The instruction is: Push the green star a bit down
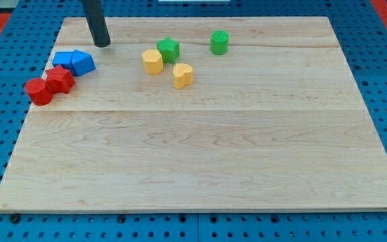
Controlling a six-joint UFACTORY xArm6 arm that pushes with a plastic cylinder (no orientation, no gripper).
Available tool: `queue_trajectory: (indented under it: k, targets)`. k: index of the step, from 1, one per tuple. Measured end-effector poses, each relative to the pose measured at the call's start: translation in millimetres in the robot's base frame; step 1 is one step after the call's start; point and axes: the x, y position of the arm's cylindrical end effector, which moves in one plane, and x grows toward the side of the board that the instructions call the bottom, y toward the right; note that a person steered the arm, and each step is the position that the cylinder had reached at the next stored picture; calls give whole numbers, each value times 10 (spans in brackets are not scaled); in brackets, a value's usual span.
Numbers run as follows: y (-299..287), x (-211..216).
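While the green star (168,49) sits touching the yellow block (152,61), you see my tip (101,44), gripping nothing, well to its left.

Bright even light, soft shadows, sharp

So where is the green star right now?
The green star block sits near the wooden board's top edge, touching the yellow hexagonal block at its lower left.
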Motion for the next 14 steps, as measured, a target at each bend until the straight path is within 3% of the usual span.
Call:
queue_trajectory:
  k: [2, 5, 7, 9, 11, 14]
  targets:
    - [128, -389]
    - [157, -410]
    - [546, -409]
    - [1301, -446]
    - [1398, -746]
    - [1452, -487]
